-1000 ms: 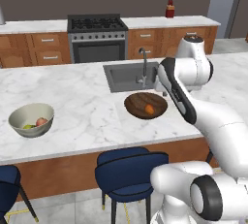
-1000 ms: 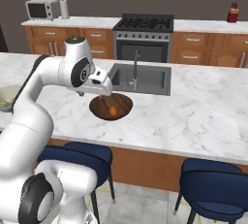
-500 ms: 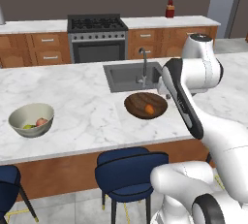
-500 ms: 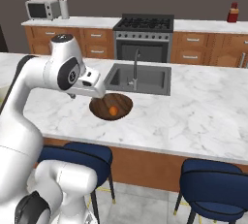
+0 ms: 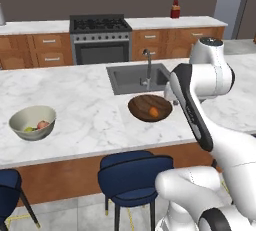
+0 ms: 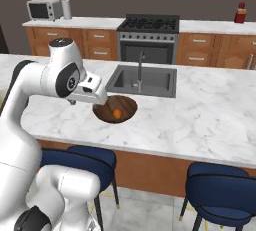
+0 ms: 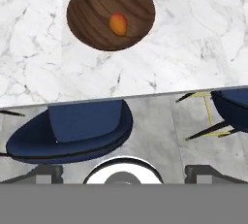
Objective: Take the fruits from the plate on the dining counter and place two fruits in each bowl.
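A dark brown wooden bowl (image 5: 142, 107) (image 6: 107, 110) (image 7: 92, 14) sits on the white marble dining counter (image 5: 90, 120) near the sink, and one orange fruit (image 5: 154, 111) (image 6: 117, 113) (image 7: 118, 24) lies in it. To the far left stands the pale cream bowl (image 5: 22, 120), which holds a pinkish-red fruit (image 5: 43, 124) and a yellow-green fruit (image 5: 31, 129). My gripper (image 6: 101, 98) hangs well short of the wooden bowl's near edge, nothing visible in it, its fingers too hidden to judge. The blue plate and the olive-yellow fruit are out of view.
A sink (image 5: 135, 77) with a faucet (image 5: 148, 67) lies just behind the wooden bowl. Blue stools (image 5: 132, 175) (image 6: 220, 195) (image 7: 72, 126) stand along the counter's front. A stove (image 5: 100, 37), a microwave (image 6: 44, 9) and a red bottle (image 5: 175, 9) line the back wall.
The arm's upper joints have swung to the side and the hand has drawn back a little from over the wooden bowl. The bowls and fruits have not moved.
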{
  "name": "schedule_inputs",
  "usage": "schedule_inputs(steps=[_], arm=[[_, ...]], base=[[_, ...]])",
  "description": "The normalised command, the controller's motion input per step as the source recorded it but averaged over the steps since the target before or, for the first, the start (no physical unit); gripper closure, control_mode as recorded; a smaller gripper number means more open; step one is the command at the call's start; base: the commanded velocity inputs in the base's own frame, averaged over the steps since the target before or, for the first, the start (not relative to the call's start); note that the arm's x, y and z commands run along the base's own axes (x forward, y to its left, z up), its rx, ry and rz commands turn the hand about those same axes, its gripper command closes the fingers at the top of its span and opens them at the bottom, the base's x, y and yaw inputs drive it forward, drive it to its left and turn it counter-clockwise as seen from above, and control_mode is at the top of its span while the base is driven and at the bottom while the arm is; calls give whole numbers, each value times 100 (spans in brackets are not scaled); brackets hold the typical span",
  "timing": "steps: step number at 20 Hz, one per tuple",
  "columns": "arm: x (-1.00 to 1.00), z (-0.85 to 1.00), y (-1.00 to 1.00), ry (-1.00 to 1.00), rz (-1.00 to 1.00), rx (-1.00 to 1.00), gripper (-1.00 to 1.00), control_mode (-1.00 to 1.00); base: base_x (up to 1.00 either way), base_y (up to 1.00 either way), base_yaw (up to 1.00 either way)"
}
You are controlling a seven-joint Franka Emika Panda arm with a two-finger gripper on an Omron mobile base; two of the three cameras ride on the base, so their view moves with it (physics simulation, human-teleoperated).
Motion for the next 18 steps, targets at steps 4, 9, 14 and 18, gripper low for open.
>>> schedule_inputs(steps=[4, 9, 14, 18], arm=[[0, 0, 0, 0, 0, 0, -100, 100], [0, 0, 0, 0, 0, 0, -100, 100], [0, 0, 0, 0, 0, 0, -100, 100], [0, 0, 0, 0, 0, 0, -100, 100]], base=[[-79, 15, 0], [-41, 93, 2], [0, 100, 1], [6, 100, 0]])
